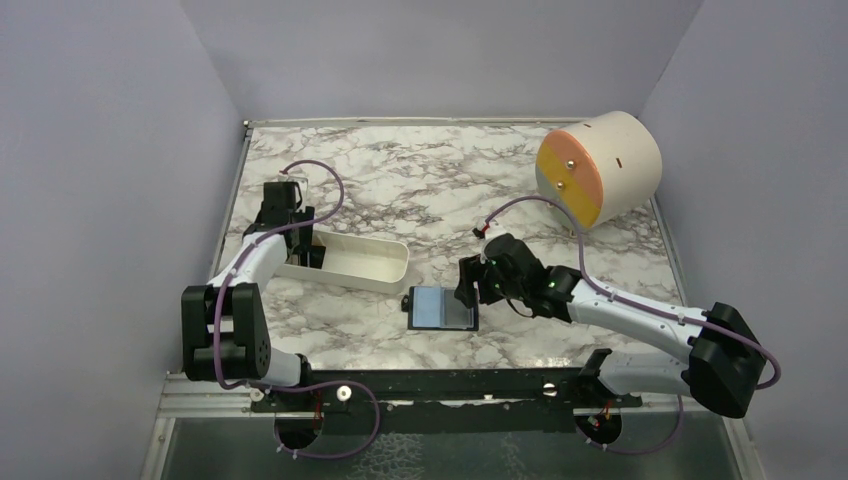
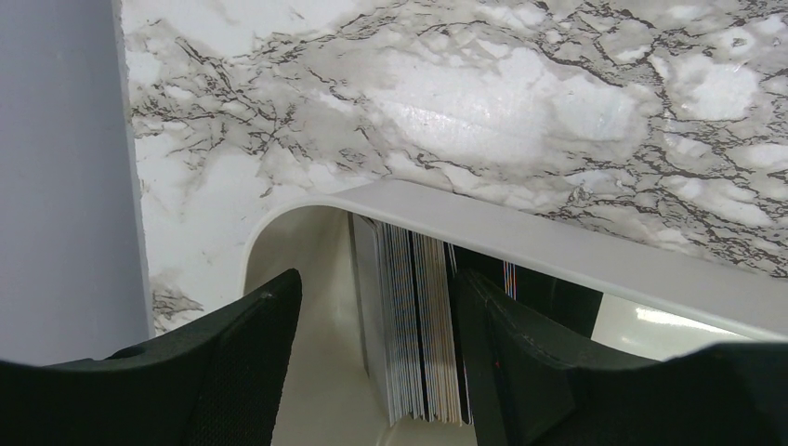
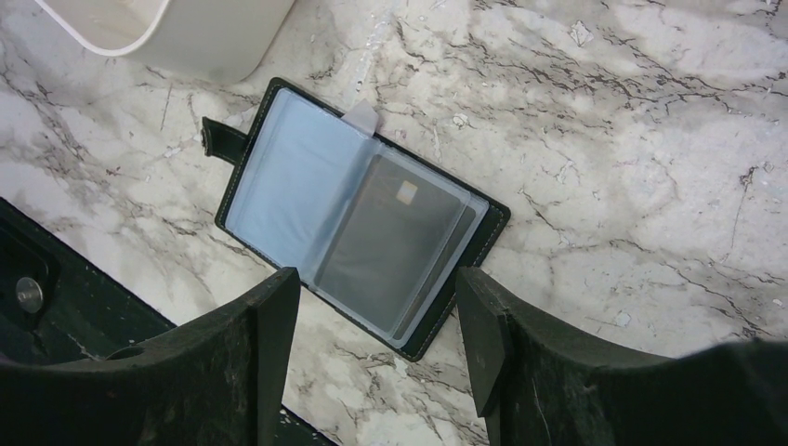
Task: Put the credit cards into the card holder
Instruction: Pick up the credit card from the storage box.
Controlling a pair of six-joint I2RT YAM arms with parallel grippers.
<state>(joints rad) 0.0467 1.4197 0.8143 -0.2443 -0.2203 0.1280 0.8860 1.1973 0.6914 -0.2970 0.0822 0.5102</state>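
The credit cards (image 2: 418,325) stand on edge as a thick stack in the left end of the white tray (image 2: 483,223). My left gripper (image 2: 376,283) is open and reaches down into the tray (image 1: 350,262), straddling the stack. Its right finger (image 2: 502,353) is against the stack and its left finger (image 2: 251,353) stands apart. The card holder (image 1: 440,308) lies open on the marble with its light blue sleeves up. One dark card (image 3: 395,237) sits in its right sleeve. My right gripper (image 3: 376,279) hovers open over the holder's (image 3: 279,177) right end, holding nothing.
A large cream cylinder (image 1: 598,165) with an orange and yellow face lies at the back right. The tray's corner (image 3: 186,28) is just beyond the holder. A black rail (image 1: 450,385) runs along the table's front edge. Grey walls close in on the left and right.
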